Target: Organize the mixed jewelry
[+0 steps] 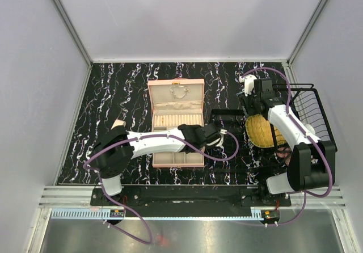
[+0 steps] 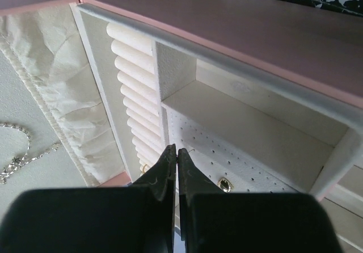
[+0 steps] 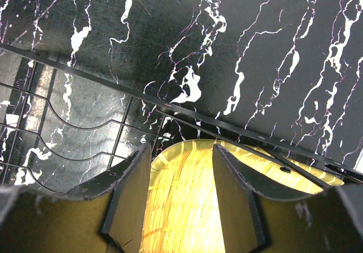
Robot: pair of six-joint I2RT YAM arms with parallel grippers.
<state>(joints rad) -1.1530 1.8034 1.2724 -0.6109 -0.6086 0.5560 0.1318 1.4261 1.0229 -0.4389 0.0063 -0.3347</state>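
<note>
Left tool (image 2: 175, 151) clenched over case (image 2: 255, 32), nothing visibly held; I open narrowly, descend straight on stud (image 2: 226, 185); right tool (image 3: 181, 151) released

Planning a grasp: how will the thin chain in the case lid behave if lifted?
The chain lies in loose curves, so it is probably floppy and would dangle. Its fine shiny links look light and may slip from a pinch.

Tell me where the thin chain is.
Left wrist view, far left: the thin chain lies on the pink case's open lid lining, beside the gathered fabric pocket.
</note>
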